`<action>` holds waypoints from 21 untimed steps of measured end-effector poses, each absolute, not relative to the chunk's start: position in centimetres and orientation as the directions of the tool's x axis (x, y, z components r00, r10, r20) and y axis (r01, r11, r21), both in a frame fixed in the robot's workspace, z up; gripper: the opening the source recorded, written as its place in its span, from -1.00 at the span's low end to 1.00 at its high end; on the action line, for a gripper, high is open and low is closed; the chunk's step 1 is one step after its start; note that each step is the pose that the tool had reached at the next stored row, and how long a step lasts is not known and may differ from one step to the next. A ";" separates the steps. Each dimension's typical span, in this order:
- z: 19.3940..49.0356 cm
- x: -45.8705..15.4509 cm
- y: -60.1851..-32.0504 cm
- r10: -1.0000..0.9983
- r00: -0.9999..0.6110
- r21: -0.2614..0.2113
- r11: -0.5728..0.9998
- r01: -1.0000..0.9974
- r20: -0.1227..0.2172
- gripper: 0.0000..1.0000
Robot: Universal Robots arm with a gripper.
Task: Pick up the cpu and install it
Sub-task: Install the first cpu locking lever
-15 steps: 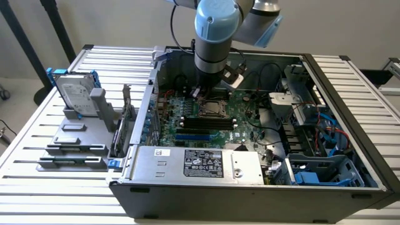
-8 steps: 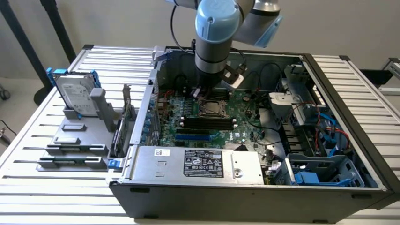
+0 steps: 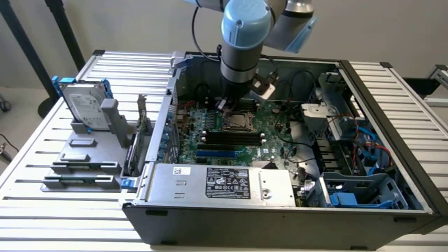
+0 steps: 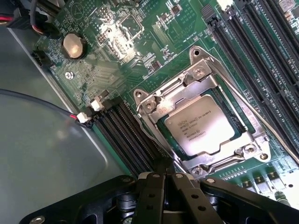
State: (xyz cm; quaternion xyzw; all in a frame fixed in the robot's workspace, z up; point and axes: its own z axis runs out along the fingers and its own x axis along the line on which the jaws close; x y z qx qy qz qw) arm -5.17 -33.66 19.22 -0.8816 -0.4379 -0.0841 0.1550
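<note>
gripper pinched fully shut, nothing in its grasp, hanging low over the motherboard; the cpu lies flat in its socket frame, just beyond the tips

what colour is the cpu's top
Silvery grey with dark print on the cpu; best in the wrist view.

Exterior view overlooks the whole case; wrist view sits close above the shared motherboard.
</note>
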 end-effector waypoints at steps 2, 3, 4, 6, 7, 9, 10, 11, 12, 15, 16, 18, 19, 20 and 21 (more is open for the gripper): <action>19.2 -5.0 -33.7 0.746 0.602 -0.200 -0.568 0.798 0.284 -0.79; 19.2 -5.0 -33.7 0.746 0.602 -0.200 -0.568 0.798 0.284 -0.79; 19.2 -4.9 -33.7 0.746 0.602 -0.200 -0.568 0.798 0.284 -0.79; 19.1 -4.8 -33.7 0.746 0.602 -0.200 -0.568 0.798 0.283 -0.79; 19.1 -4.7 -33.7 0.746 0.603 -0.200 -0.568 0.798 0.283 -0.79; 19.1 -4.5 -33.7 0.746 0.603 -0.200 -0.568 0.798 0.283 -0.79; 19.1 -4.5 -33.7 0.746 0.603 -0.201 -0.568 0.798 0.283 -0.79; 19.1 -4.4 -33.7 0.746 0.603 -0.201 -0.568 0.798 0.283 -0.79; 19.0 -4.4 -33.7 0.746 0.603 -0.201 -0.568 0.798 0.283 -0.79; 19.0 -4.1 -33.7 0.746 0.603 -0.202 -0.569 0.797 0.281 -0.79; 19.0 -4.1 -33.7 0.746 0.604 -0.203 -0.569 0.797 0.281 -0.79; 19.0 -4.0 -33.7 0.746 0.604 -0.203 -0.569 0.797 0.280 -0.79; 19.0 -3.9 -33.7 0.746 0.604 -0.204 -0.569 0.797 0.279 -0.79; 19.1 -3.9 -33.7 0.746 0.605 -0.206 -0.569 0.796 0.278 -0.79; 19.2 -3.9 -33.6 0.746 0.605 -0.207 -0.568 0.796 0.278 -0.79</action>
